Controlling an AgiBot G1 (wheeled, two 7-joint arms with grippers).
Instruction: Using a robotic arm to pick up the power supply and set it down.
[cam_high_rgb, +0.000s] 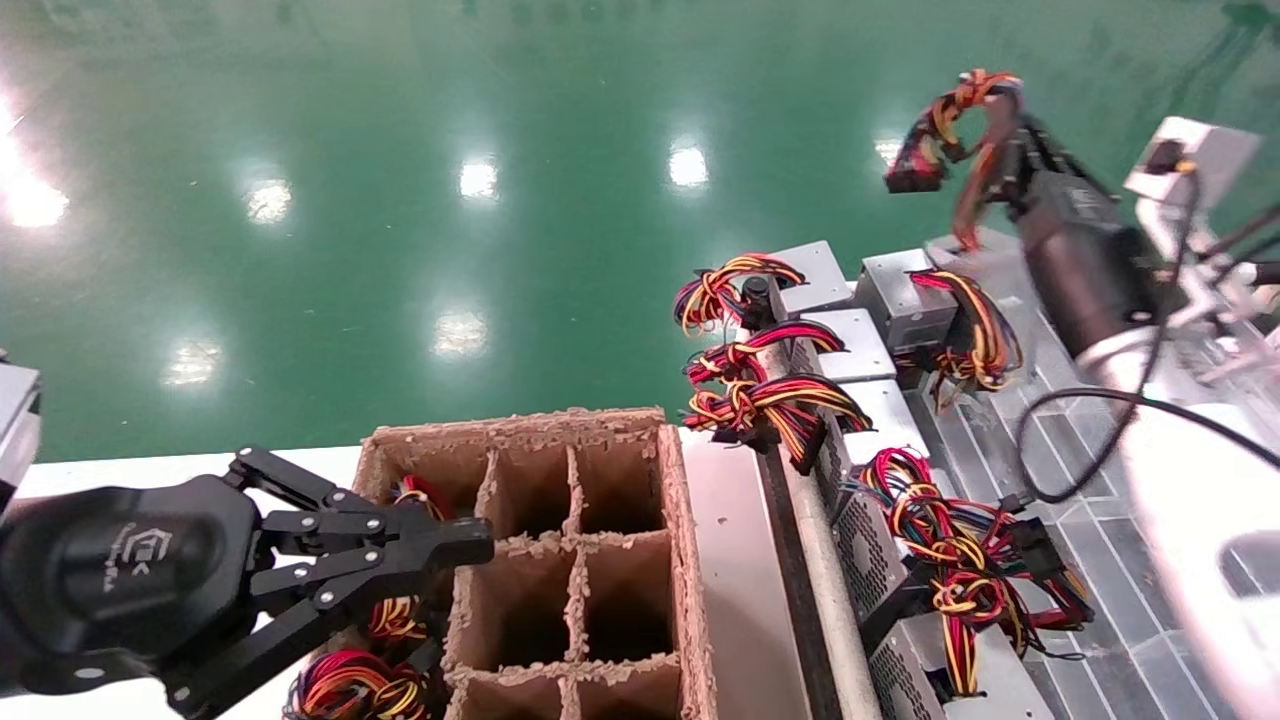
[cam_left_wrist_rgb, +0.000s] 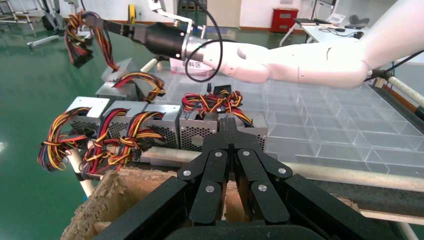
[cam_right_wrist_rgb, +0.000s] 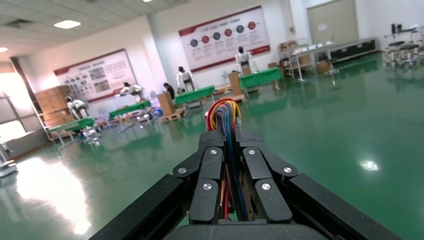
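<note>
divided box (cam_high_rgb: 560, 520) left, power supplies (cam_high_rgb: 870, 540) right

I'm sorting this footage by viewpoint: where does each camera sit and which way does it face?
Head: above, facing down at the cardboard box; both arms show.
Left wrist: behind the left gripper, facing the power supplies.
Right wrist: behind the right gripper, facing the green floor.
Shared: head and left wrist both show the raised wire bundle.

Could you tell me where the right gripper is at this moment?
In the head view the right gripper is raised at the upper right, above the row of power supplies, its fingers shut on a wire bundle.
</note>
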